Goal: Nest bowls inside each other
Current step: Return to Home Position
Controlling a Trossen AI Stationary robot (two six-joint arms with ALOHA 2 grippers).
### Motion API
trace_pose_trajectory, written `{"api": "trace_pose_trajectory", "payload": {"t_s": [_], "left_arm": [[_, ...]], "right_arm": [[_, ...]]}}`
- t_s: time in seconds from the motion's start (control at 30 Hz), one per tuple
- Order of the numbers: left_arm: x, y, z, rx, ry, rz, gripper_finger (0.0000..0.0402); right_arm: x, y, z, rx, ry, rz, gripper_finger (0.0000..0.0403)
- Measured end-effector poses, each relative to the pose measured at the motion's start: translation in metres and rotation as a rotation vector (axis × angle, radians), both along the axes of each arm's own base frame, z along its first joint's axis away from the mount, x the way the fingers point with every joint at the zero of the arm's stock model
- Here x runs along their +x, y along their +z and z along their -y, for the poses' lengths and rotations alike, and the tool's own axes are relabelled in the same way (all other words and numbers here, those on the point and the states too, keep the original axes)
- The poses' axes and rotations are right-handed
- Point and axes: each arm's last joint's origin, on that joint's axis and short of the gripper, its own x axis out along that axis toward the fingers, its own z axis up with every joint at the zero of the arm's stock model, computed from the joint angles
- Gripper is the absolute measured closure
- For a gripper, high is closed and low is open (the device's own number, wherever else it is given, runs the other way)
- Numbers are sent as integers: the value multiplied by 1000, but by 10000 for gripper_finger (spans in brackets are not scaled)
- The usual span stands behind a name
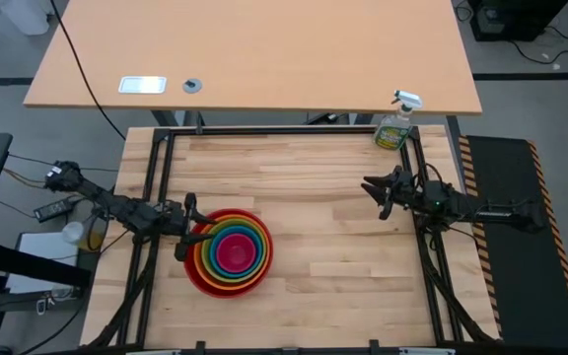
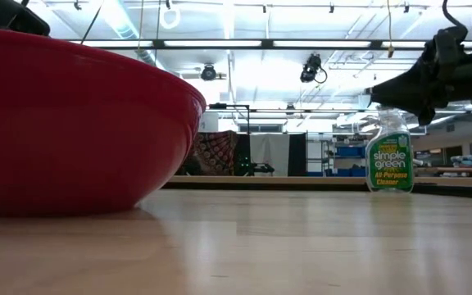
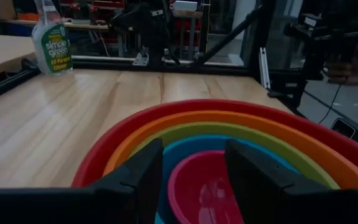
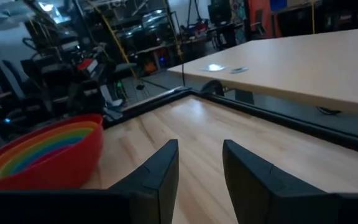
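Observation:
Five bowls sit nested at the table's near left: the red bowl (image 1: pixel 201 282) outermost, then orange (image 3: pixel 229 118), green (image 3: pixel 241 130) and blue (image 3: pixel 188 143), with the magenta-pink one (image 1: pixel 233 253) in the middle. The red bowl's base rests on the table (image 2: pixel 72 123). My left gripper (image 1: pixel 189 225) points level at the stack's left rim, open, its fingers (image 3: pixel 148 168) showing over the rim. My right gripper (image 1: pixel 373 195) hovers open at the table's right side, well away from the bowls (image 4: pixel 42 155), with nothing between its fingers (image 4: pixel 166 162).
A green-liquid spray bottle (image 1: pixel 395 126) stands at the table's far right corner. A dark frame rail (image 1: pixel 156 177) runs along the table's edges. A tan table (image 1: pixel 264 49) lies beyond the far edge. Bare wood (image 1: pixel 323 217) stretches between the bowls and my right gripper.

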Motion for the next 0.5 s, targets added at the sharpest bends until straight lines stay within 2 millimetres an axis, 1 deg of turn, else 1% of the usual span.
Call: {"api": "trace_pose_trajectory", "payload": {"t_s": [0.17,0.33,0.5], "left_arm": [[0,5,0,15,4,48,226],[0,5,0,-35,9,44,226],[0,4,0,-41,9,42,225]], "right_arm": [[0,0,0,-28,-5,-18,270],[0,0,0,-27,-5,-15,270],[0,0,0,-28,-5,-15,270]]}}
